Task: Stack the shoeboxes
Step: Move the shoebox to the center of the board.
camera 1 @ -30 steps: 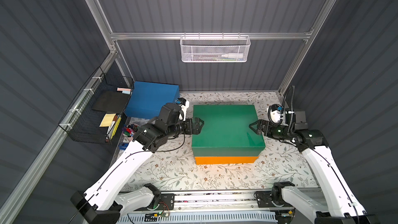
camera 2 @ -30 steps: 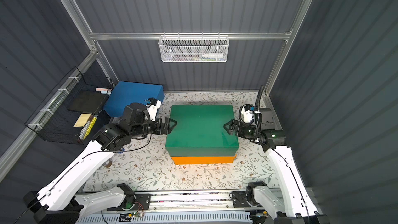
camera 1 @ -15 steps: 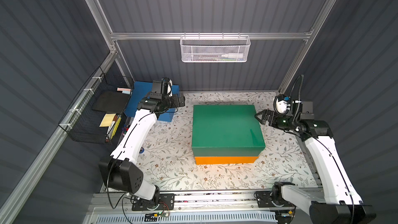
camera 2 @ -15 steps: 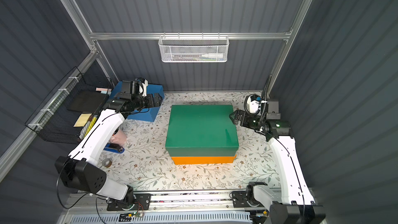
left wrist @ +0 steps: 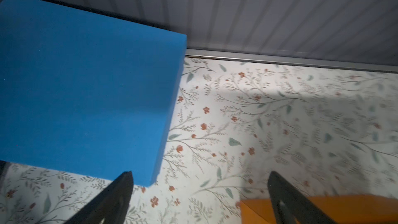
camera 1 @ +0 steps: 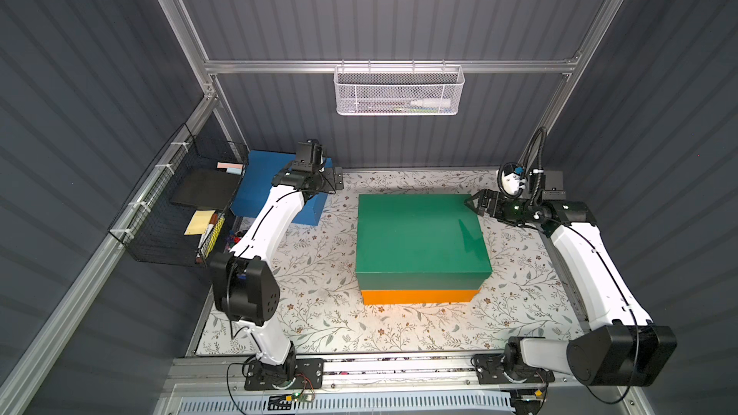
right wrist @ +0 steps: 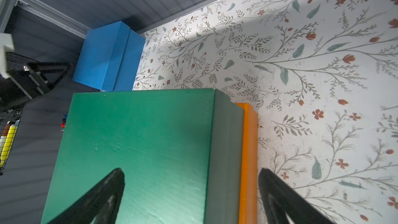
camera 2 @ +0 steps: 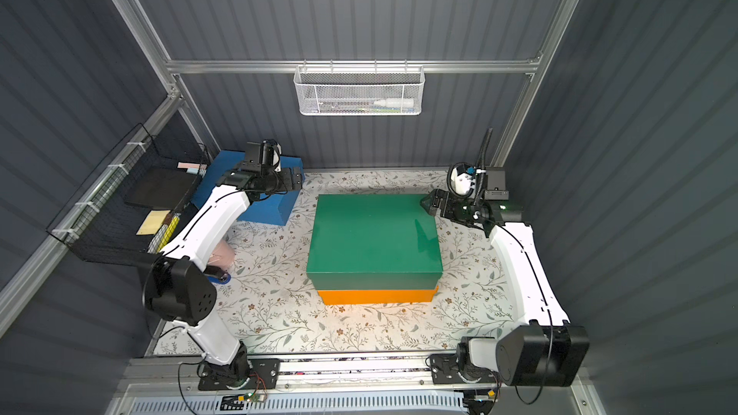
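dark green rectangular cardboard shoebox [camera 1: 419, 233] sits on top of bright orange cardboard shoebox [camera 1: 419, 296], mid floral worktop [camera 1: 319, 265]. blue cardboard shoebox [camera 1: 255, 189] sits alone in the far left corner, well apart from the stack. left claw [left wrist: 200, 173] released, wide, empty, over blue box's corner nearest the stack. right claw [right wrist: 189, 170] released, empty, straddling green lid's far right corner; cannot tell if touching.

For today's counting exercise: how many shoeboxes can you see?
3. The green shoebox sits on the orange shoebox at centre; the blue shoebox stands in the back left corner. None seems hidden.
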